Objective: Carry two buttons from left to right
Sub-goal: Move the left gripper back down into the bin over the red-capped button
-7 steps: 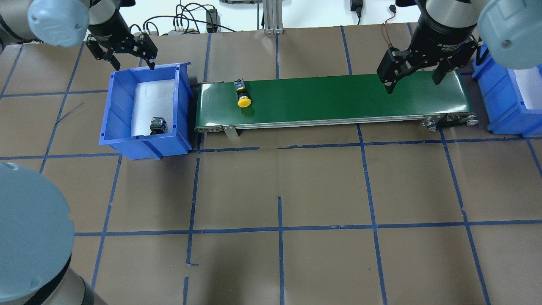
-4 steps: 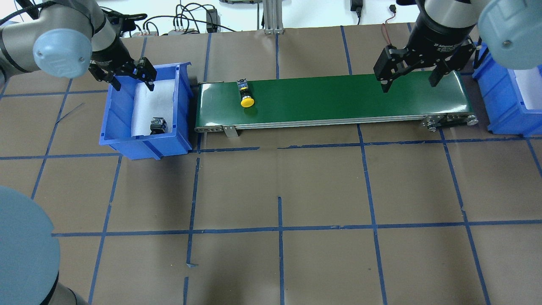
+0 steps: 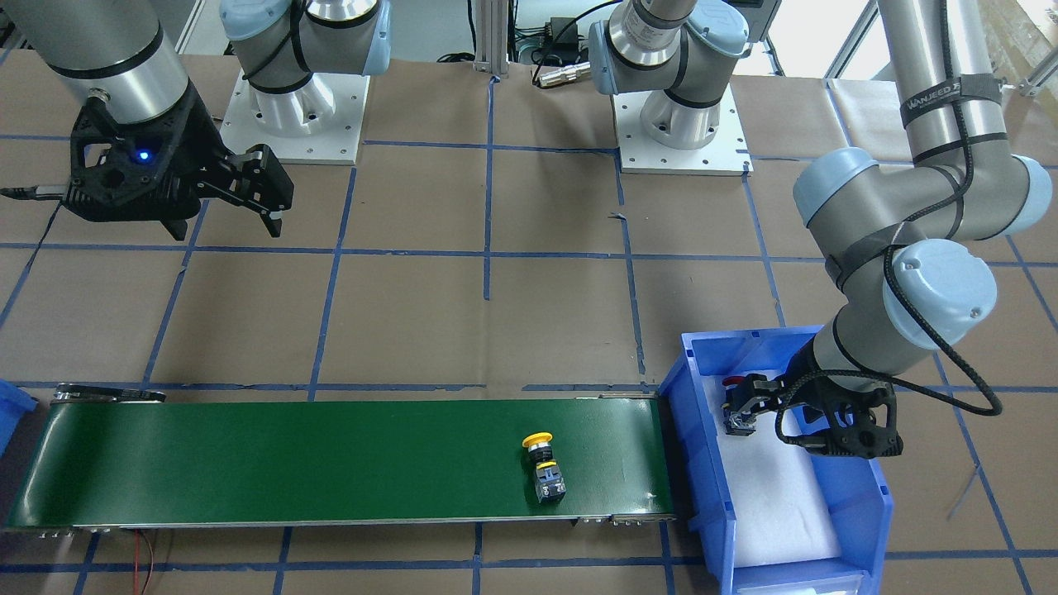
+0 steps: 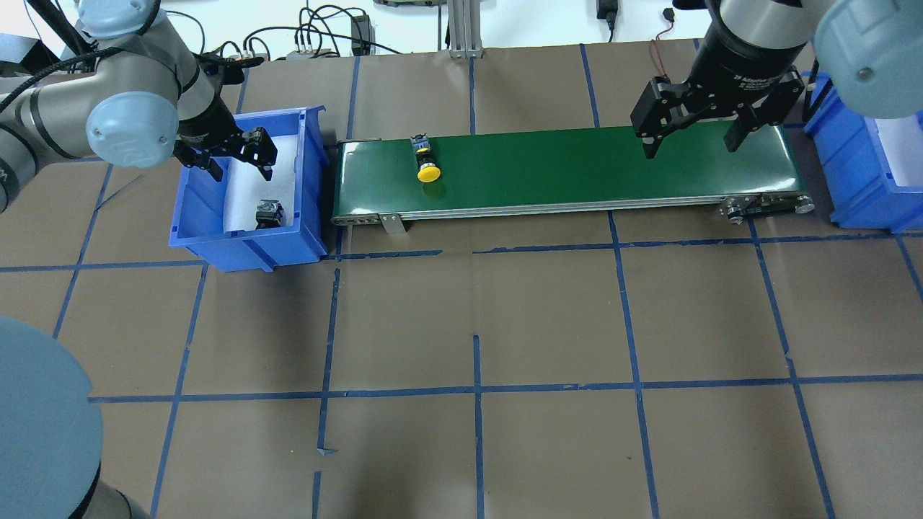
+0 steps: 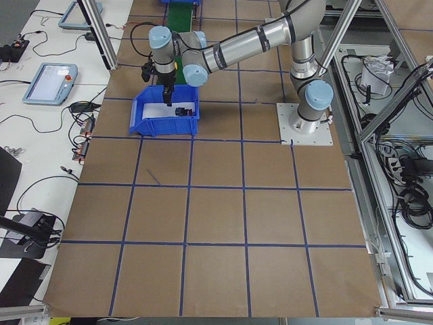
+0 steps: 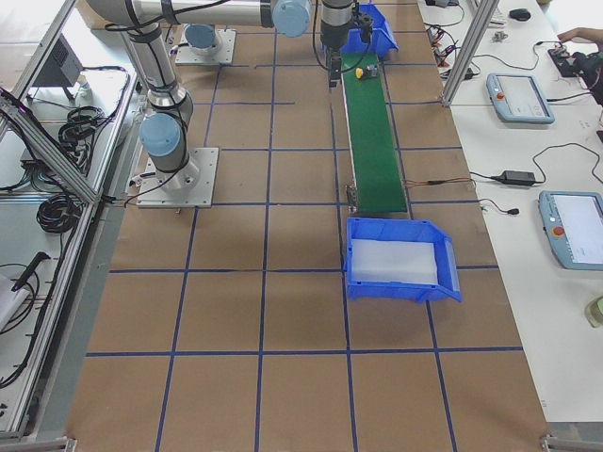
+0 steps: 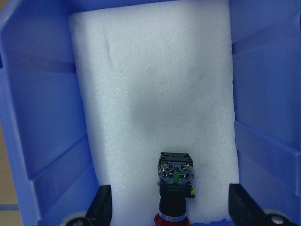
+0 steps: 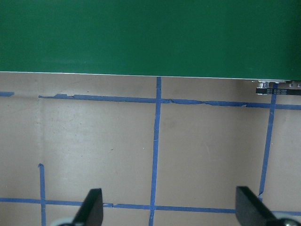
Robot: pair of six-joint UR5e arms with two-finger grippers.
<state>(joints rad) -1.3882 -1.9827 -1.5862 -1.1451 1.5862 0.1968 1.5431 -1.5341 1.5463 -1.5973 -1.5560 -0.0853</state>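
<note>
The yellow button (image 4: 427,164) lies on its side on the green conveyor belt (image 4: 577,166) near its left end; it also shows in the front view (image 3: 543,467). The red button (image 4: 268,213) lies on white foam in the left blue bin (image 4: 245,249), its contact block towards the wrist camera (image 7: 175,175). My left gripper (image 4: 241,162) is open and empty inside the bin, just behind the red button and not touching it. My right gripper (image 4: 690,144) is open and empty above the paper in front of the belt's right part; its wrist view shows belt and taped paper between the fingers (image 8: 91,209).
A second blue bin (image 4: 858,180) with white foam stands past the belt's right end and also shows in the right side view (image 6: 400,262). Brown paper with blue tape lines covers the table. Cables and a post stand behind the belt.
My left gripper has come down and forward into the left bin, towards the red button. The yellow button has drifted a little to the right on the belt. My right gripper has shifted slightly left.
</note>
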